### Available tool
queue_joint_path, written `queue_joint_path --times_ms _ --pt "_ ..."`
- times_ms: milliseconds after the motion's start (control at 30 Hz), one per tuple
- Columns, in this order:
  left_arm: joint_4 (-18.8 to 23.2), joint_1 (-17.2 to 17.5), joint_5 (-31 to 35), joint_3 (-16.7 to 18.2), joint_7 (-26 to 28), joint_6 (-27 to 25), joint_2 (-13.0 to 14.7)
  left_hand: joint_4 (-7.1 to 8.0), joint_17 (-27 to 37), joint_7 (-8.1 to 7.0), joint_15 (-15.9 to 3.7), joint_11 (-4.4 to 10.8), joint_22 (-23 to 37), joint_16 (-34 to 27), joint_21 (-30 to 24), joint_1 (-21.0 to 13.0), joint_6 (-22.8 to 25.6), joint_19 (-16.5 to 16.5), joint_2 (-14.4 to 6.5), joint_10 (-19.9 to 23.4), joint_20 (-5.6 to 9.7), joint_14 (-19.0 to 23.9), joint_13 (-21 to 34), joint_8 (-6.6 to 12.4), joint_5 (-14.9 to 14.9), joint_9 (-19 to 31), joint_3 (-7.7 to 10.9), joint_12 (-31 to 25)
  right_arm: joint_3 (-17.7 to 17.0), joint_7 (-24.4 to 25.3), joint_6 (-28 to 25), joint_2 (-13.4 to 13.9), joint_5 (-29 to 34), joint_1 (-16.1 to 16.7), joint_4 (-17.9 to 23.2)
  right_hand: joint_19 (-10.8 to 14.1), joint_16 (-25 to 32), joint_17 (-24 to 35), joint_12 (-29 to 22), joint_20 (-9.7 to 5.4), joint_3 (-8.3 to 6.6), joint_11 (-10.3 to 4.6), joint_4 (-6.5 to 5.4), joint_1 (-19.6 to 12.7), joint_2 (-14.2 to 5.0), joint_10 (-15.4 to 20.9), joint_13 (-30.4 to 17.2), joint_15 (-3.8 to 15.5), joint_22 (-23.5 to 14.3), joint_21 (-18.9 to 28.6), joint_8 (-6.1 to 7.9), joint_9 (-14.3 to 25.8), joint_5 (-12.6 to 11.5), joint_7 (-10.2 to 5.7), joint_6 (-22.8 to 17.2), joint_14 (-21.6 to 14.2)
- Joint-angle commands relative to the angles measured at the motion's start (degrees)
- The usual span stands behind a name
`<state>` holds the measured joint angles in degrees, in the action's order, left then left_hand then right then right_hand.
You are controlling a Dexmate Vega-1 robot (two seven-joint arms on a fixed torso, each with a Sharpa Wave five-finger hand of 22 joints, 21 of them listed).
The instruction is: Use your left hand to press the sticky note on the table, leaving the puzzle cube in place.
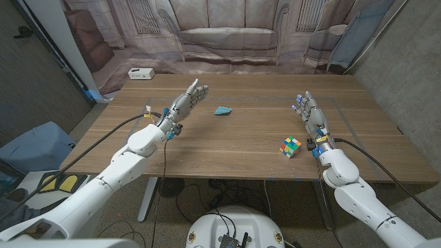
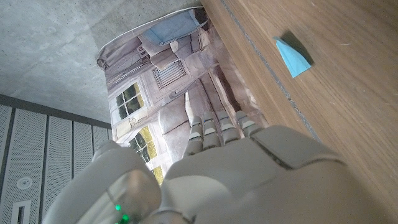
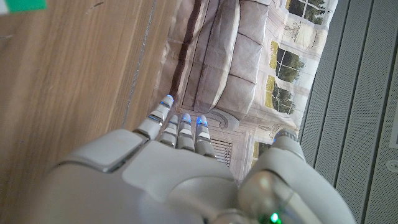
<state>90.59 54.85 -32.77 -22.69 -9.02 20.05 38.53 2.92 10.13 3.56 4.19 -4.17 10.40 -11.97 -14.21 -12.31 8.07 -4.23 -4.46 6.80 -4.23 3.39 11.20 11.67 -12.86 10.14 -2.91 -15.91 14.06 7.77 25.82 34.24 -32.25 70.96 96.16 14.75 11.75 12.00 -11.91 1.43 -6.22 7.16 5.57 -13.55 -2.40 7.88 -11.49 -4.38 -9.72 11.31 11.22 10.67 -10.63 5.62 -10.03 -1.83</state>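
One blue sticky note [image 1: 222, 111] mid-table [image 1: 241, 148]; one puzzle cube [image 1: 291, 146] nearer the front edge; left hand [image 1: 187, 100] and right hand [image 1: 310, 111] empty, fingers extended.

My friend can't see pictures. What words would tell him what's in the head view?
A robot's left hand hovers open above a wooden table, a little to the left of a small blue sticky note. The right hand waits with its fingers straight at the table's right side, near a colourful puzzle cube. A painted sofa backdrop hangs behind.
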Motion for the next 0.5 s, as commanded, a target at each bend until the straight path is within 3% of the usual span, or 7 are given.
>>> queue_joint_path --times_ms 33,267,500 --pt "-1.5 2.1 -3.7 1.0 -1.4 1.5 -0.8 -0.46 0.2 -0.09 0.21 0.39 0.0 0.1 0.0 -0.8 -0.1 0.3 0.0 0.2 -0.05 0.1 0.0 -0.09 0.3 0.1 -0.15 0.1 0.5 -2.2 -0.1 0.9 -0.4 -0.8 -0.8 0.5 0.3 0.0 0.0 -0.34 -0.11 -0.06 0.37 0.4 0.10 0.3 0.0 0.03 -0.2 0.1 0.04 0.1 -0.4 -0.40 -0.3 -0.3" --pt "-3.5 3.2 -6.3 2.4 -2.5 3.4 -1.5 -0.47 0.2 0.05 0.17 0.36 0.0 0.2 0.2 -0.7 -0.1 0.3 0.0 0.4 0.02 0.2 0.0 -0.18 0.3 0.1 -0.20 0.2 0.9 -4.0 -1.3 0.4 -3.3 -2.0 -2.5 0.6 0.3 0.0 0.0 -0.39 -0.14 0.10 0.41 0.4 0.02 0.3 0.0 0.00 -0.2 0.1 0.04 0.1 -0.4 -0.37 -0.3 -0.4" --pt "-3.8 3.7 -7.0 3.1 -1.4 2.1 -1.4 -0.47 0.2 -0.05 0.05 0.49 0.0 0.3 0.3 -0.7 -0.1 0.4 0.0 0.5 -0.05 0.2 0.0 -0.28 0.3 0.1 -0.25 0.3 1.2 -3.5 -1.9 0.6 -2.7 -2.5 -3.2 0.6 0.3 0.0 0.0 -0.39 -0.13 0.15 0.44 0.4 0.01 0.4 0.0 0.01 -0.2 0.1 0.09 0.1 -0.4 -0.33 -0.4 -0.4"
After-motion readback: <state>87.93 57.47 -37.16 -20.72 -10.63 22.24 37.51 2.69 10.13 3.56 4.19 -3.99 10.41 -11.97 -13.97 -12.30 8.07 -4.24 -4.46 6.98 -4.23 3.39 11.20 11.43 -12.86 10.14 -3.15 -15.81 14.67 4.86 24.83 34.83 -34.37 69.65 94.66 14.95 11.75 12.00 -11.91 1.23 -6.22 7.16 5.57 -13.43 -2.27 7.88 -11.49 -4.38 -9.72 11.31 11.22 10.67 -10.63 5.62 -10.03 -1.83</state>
